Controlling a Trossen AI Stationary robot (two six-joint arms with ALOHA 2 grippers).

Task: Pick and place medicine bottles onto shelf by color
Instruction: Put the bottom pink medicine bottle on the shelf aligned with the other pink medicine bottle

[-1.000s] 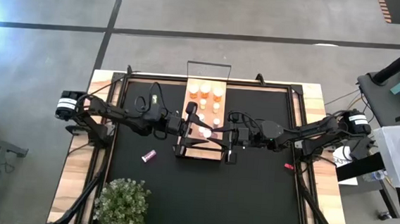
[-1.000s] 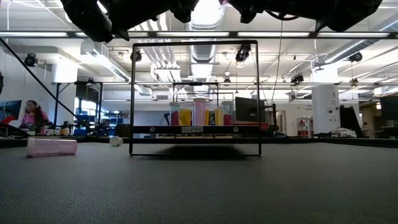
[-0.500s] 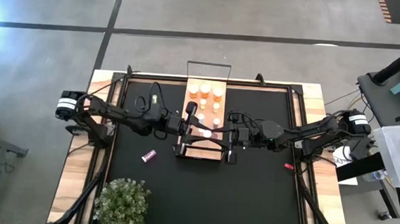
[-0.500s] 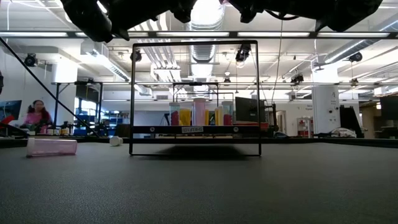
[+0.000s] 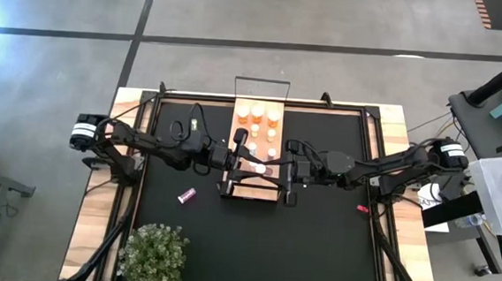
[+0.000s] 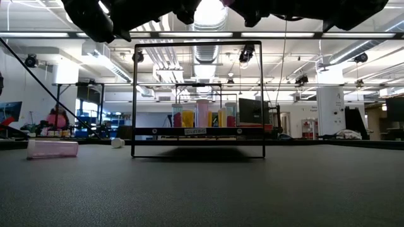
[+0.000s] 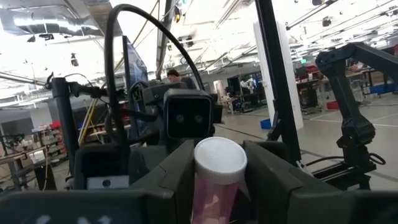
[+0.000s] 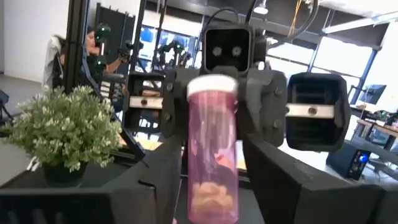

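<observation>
One pink bottle (image 8: pixel 213 149), no readable label, sits clamped in left jaws (image 5: pixel 247 165) between the right jaws (image 5: pixel 276 169), parted.

Left gripper (image 5: pixel 247 165) clamped, right gripper (image 5: pixel 277 169) facing it

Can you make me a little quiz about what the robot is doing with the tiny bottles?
1. True or false: one pink bottle lies on its side on the black mat, off the shelf.
2. The left pincer and the right pincer meet above the shelf with a held bottle between them. What colour is it? A amber, B pink, C green.
3. What leafy thing stands on the left arm's side of the table?
Key: 1 true; 2 B; 3 a small plant.
</observation>
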